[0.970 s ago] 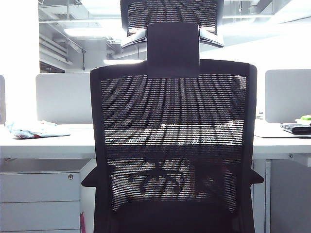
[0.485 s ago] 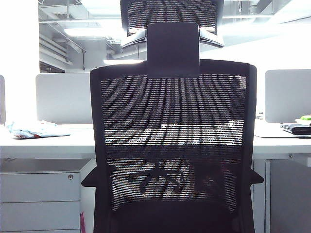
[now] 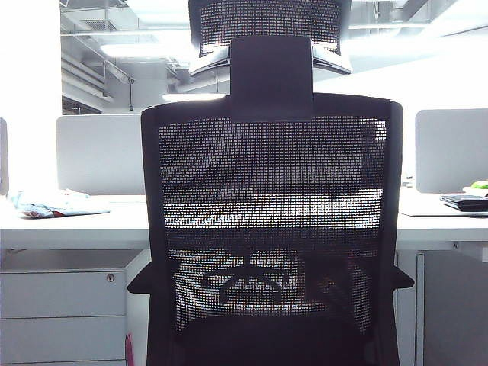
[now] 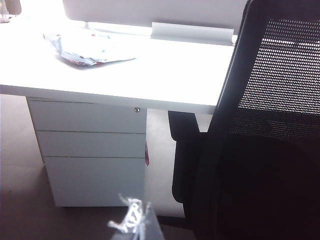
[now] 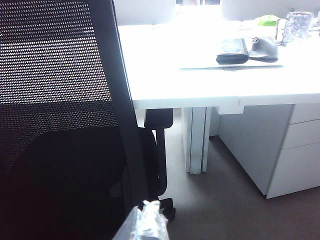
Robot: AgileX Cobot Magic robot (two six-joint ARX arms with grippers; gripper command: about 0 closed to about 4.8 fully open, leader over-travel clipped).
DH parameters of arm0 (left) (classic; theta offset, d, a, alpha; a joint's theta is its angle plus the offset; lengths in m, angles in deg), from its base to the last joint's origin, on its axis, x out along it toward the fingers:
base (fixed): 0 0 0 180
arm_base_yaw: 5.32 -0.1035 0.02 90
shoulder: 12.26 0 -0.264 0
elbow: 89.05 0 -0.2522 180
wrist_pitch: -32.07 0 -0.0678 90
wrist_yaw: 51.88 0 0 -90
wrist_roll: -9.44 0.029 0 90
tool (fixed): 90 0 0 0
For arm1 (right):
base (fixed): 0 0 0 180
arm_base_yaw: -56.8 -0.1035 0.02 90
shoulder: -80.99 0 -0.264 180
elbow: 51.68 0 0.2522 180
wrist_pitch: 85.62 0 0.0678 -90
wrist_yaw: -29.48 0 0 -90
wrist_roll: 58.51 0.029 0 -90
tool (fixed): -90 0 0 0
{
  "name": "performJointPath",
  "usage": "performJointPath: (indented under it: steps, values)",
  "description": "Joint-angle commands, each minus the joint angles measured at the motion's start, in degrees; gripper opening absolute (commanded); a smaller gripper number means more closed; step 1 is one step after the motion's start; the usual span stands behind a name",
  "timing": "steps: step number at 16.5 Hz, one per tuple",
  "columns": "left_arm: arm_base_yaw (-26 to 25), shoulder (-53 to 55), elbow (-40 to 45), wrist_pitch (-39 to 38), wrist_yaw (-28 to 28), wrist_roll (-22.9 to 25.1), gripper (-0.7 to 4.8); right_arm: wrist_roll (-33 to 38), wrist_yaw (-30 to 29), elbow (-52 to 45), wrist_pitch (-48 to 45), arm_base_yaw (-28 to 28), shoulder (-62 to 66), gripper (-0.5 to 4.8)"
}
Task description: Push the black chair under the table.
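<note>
While I compare this with the frames from a second and half a second back, I find no visible shift: the black chair [image 3: 271, 229] fills the middle of my exterior view exactly as before, its back turned to the camera and facing the table [image 3: 69, 225]. The chair has a see-through mesh back in a solid black frame, a mesh headrest [image 3: 268, 23] on a solid bracket, and two short armrests that sit at or just under the table edge. Through the mesh I make out a second chair's star base [image 3: 248, 282] beneath the desk.

I count one table with three pale divider panels, one drawer cabinet [image 3: 61, 313] with three drawers on the left, one crumpled packet [image 3: 53, 203] on the left of the tabletop, and a dark wallet-like item [image 5: 247, 50] on the right.

The left gripper [image 4: 135, 222] hangs low beside the chair's left side, near the cabinet; the right gripper [image 5: 147, 222] hangs low by the chair's right side. Only a sliver of each shows, but both pincers are shut.
</note>
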Motion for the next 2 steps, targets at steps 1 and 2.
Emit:
performJointPath:
  steps: [1,2]
  values:
    - [-0.11,0.07,0.02,0.57,-0.20,0.20,-0.04,-0.02,-0.33,-0.04,-0.96,-0.04,0.00,-0.05]
    - [-0.11,0.07,0.02,0.57,-0.20,0.20,-0.04,-0.02,-0.33,-0.04,-0.96,-0.04,0.00,-0.05]
